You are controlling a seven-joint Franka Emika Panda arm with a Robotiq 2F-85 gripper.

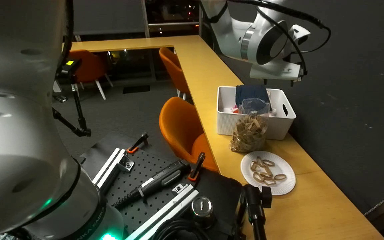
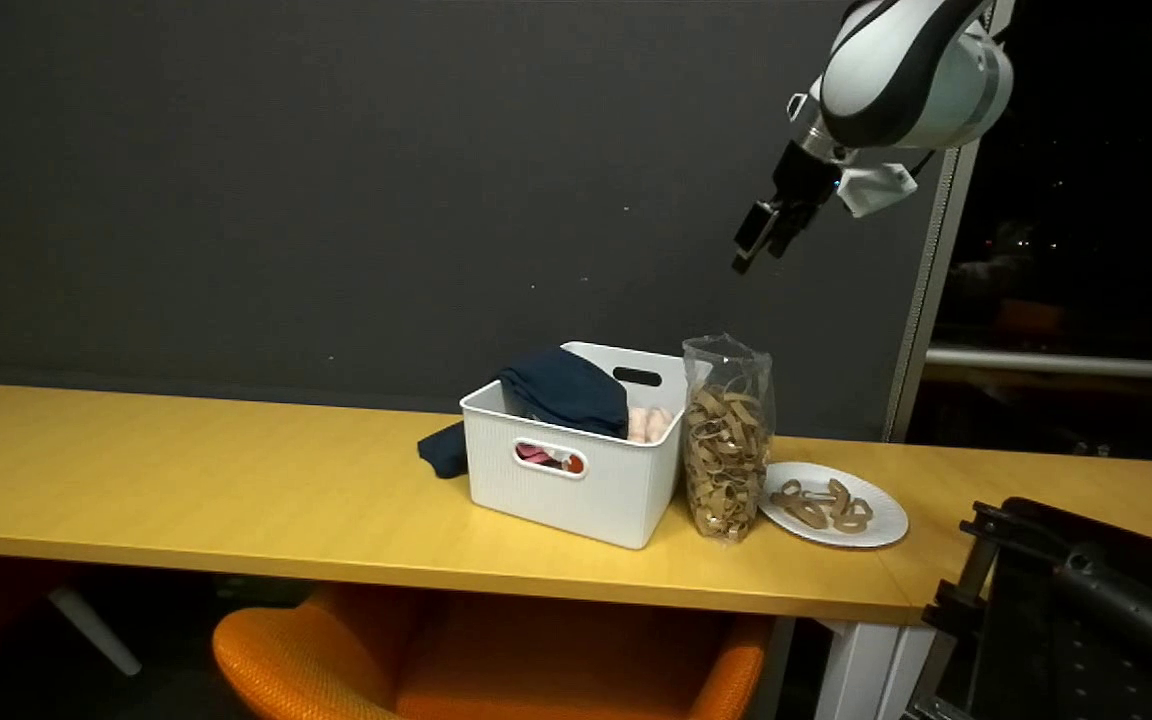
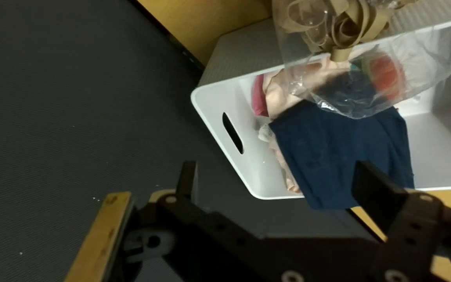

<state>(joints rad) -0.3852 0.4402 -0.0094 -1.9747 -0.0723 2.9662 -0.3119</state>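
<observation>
Gripper (image 3: 276, 172): spread, empty, higher than bin (image 2: 556, 495) near wall-side edge of bench (image 2: 236, 470). Presumably pre-grasp step; align before lowering.

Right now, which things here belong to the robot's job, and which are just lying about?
Likely involved, near the open gripper: white bin, dark blue cloth, bag of brown bands, perhaps white plate.
Apparently incidental: orange chair, black handheld device.

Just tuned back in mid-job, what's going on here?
The gripper hangs open in the air, holding nothing, higher than the white bin. A dark blue cloth lies in the bin and hangs over its rim. A clear bag of brown bands stands right beside the bin, and next to the bag a paper plate holds several loose bands.
</observation>
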